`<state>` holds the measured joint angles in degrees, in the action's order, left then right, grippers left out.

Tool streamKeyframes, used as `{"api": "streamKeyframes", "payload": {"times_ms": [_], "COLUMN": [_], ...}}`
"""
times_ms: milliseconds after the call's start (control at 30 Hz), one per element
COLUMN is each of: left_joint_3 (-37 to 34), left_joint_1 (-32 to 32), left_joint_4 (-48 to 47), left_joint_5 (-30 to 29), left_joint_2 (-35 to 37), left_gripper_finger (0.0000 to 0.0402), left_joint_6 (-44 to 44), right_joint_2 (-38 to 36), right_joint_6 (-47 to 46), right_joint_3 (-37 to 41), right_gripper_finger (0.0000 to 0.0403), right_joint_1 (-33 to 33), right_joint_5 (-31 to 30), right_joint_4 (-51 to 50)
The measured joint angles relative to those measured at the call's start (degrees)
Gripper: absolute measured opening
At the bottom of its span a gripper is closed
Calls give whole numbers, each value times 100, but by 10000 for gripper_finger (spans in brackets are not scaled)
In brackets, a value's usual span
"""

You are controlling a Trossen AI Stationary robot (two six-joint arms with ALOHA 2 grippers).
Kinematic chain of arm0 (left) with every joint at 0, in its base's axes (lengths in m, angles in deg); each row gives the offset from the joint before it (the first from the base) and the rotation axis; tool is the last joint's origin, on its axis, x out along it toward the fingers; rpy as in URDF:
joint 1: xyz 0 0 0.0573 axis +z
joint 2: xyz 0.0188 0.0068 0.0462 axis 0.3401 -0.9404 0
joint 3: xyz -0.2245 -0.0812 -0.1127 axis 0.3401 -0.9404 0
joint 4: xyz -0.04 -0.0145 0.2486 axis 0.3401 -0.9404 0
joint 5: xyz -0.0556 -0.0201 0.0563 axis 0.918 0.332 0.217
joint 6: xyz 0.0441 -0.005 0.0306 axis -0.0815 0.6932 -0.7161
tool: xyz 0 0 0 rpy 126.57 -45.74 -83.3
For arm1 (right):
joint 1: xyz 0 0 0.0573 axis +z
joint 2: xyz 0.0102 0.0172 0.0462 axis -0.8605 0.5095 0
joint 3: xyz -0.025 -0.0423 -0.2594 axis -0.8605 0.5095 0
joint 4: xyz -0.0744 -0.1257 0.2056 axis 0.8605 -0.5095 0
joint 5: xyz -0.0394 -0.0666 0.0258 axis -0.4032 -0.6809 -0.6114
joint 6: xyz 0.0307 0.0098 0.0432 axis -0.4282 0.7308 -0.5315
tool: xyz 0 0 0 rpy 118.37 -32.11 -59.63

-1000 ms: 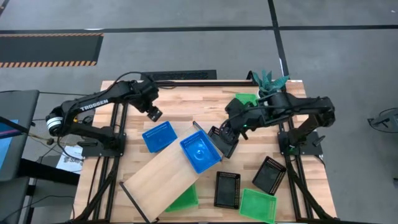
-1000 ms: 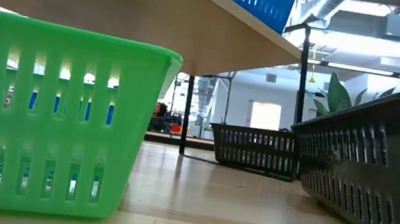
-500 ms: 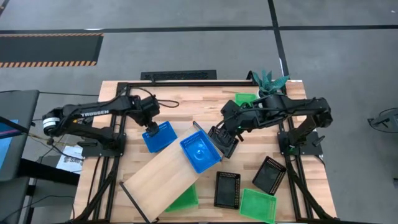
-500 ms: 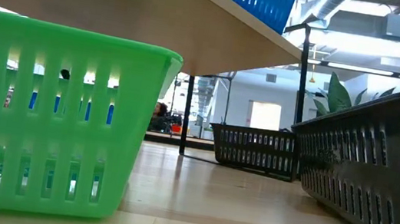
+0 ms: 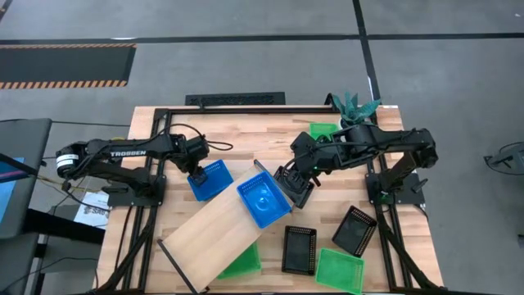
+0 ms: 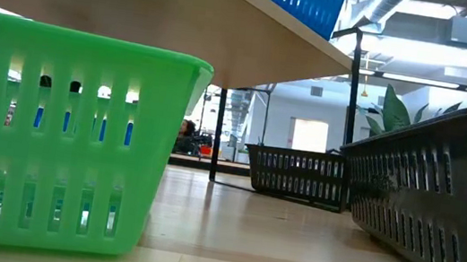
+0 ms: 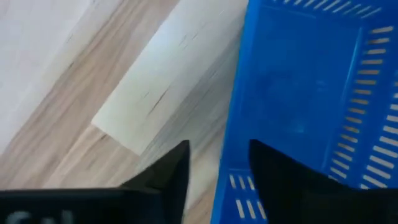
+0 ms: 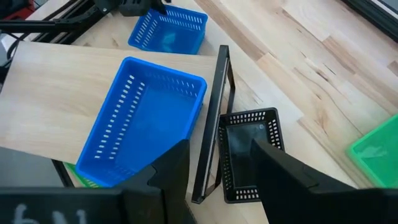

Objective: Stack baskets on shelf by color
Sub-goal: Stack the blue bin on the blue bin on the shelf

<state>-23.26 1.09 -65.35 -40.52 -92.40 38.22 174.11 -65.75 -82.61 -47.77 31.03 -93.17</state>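
Note:
My left gripper is open and low at the left end of a blue basket that rests on the table. One finger is outside the end wall and one is inside the basket; I see no touch. My right gripper is open and hovers over a black basket lying beside the shelf's black end frame. The shelf lies aslant across the table, with a second blue basket on its far end and a green basket under it.
Two black baskets and a green basket sit on the near right of the table. Another green basket and a plant stand at the far right. In the low view a green basket fills the foreground.
My left gripper has moved from above the far side of the table toward the near edge and down. It now stands at the left end of the blue basket. The baskets and the shelf have stayed where they were.

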Motion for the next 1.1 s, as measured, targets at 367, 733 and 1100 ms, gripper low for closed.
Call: {"api": "streamKeyframes", "payload": {"times_ms": [367, 733, 1100], "left_joint_3": [41, 1422, 2867], "left_joint_1": [0, 0, -316], "left_joint_4": [-39, -973, -331], "left_joint_5": [-391, -1833, -3509], "left_joint_2": [23, 943, 1715], "left_gripper_finger": [3, 1, 0], "left_joint_6": [626, 1625, 2363], "right_joint_2": [0, 0, 649], "right_joint_6": [-17, -334, 212], "right_joint_3": [0, 0, 3], "right_gripper_finger": [183, 179, 193], "right_joint_1": [0, -218, -923], "right_joint_5": [-143, -605, -862], "right_joint_4": [148, 1044, 3481]}}
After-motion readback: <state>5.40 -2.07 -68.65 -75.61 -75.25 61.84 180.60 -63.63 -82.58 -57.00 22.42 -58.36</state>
